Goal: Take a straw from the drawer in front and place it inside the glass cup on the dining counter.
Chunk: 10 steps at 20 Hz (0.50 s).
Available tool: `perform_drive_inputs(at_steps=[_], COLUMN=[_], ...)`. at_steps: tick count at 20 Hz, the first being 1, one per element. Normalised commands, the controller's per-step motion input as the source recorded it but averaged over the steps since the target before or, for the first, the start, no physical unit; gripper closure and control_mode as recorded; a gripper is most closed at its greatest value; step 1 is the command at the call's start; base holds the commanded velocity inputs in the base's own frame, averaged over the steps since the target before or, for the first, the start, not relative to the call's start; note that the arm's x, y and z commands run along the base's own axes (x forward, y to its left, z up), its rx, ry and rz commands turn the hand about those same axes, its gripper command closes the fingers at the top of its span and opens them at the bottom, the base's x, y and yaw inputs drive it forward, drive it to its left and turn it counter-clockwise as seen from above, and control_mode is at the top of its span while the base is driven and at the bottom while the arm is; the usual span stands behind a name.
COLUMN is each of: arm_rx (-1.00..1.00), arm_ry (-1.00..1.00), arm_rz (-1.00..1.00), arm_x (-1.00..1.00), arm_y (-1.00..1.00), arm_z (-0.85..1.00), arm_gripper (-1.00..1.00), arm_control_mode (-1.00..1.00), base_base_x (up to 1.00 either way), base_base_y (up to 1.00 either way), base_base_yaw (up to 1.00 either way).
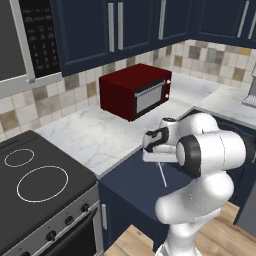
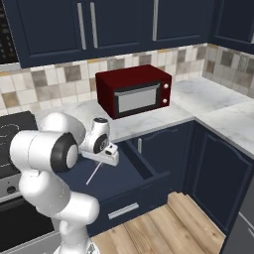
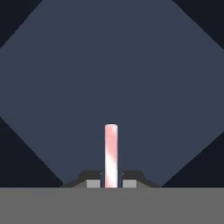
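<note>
At the centre of the left base view the gripper (image 1: 161,161) pinches the straw (image 1: 162,175) above the open drawer (image 2: 130,174), so pickup looks done; carrying it to the cup remains.

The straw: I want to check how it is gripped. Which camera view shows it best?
The hand view: the straw rises large, pink-white, between the shut end effector fingertips. In the left base view and right base view it is a thin pale line hanging below the hand over the open drawer.
</note>
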Motion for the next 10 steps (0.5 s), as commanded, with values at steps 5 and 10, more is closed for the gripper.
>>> perform_drive_inputs(at_steps=[5, 10], arm_rx=[0.00, 0.00], arm_ry=[0.21, 0.18], arm_rz=[-0.02, 0.00], arm_x=[-0.03, -0.06], arm_y=[0.00, 0.00], arm_z=[1.00, 1.00], arm_gripper=[1.00, 1.00], arm_control_mode=[-1.00, -1.00], base_base_x=[0.00, 0.00], base_base_y=[0.00, 0.00], base_base_yaw=[0.00, 0.00])
